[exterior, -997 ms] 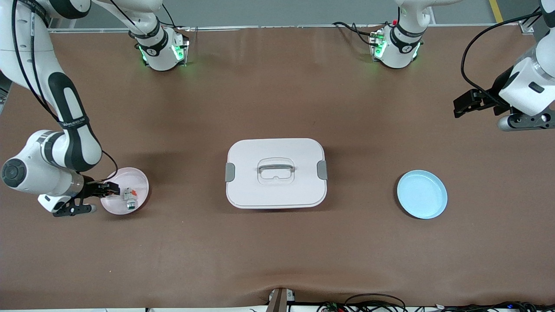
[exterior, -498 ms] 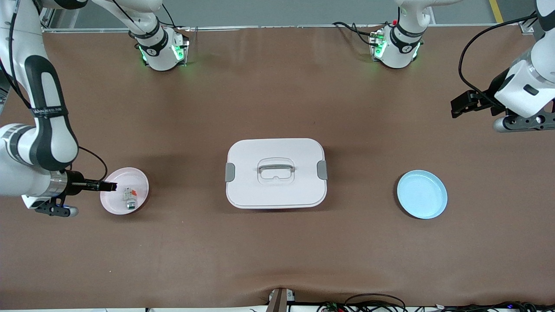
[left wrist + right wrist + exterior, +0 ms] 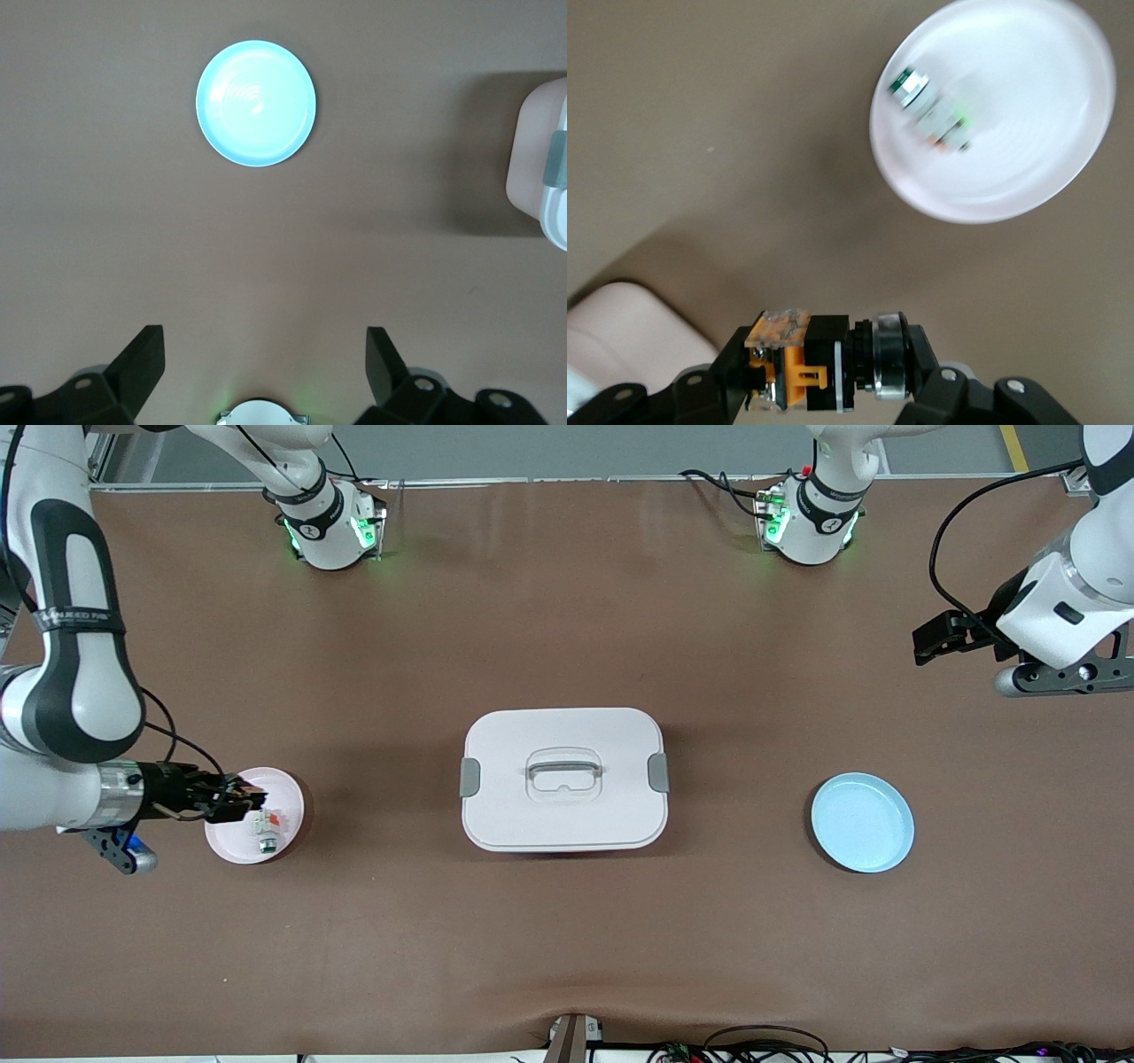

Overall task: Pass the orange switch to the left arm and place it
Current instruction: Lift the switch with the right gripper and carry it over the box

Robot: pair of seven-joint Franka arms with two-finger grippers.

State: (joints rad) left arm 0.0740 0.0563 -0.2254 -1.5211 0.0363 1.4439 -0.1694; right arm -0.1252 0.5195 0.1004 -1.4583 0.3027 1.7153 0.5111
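Note:
My right gripper (image 3: 241,802) is shut on the orange switch (image 3: 813,359), a small black part with an orange band and a metal ring, held over the pink plate (image 3: 229,840). In the right wrist view the plate (image 3: 1028,159) lies below, apart from the switch. The white box (image 3: 563,779) with grey latches and a handle stands mid-table; its corner shows in the right wrist view (image 3: 616,345). My left gripper (image 3: 930,642) is open and empty, up over bare table at the left arm's end; its fingers (image 3: 142,359) stand wide apart.
A white part with a red tab and a green end (image 3: 266,831) lies in the pink plate, also seen in the right wrist view (image 3: 935,111). A blue plate (image 3: 862,822) sits empty toward the left arm's end, also in the left wrist view (image 3: 255,90).
My right arm has swung and turned its wrist, and the gripper with the switch has shifted a little farther over the pink plate. My left gripper has drifted slightly toward the box.

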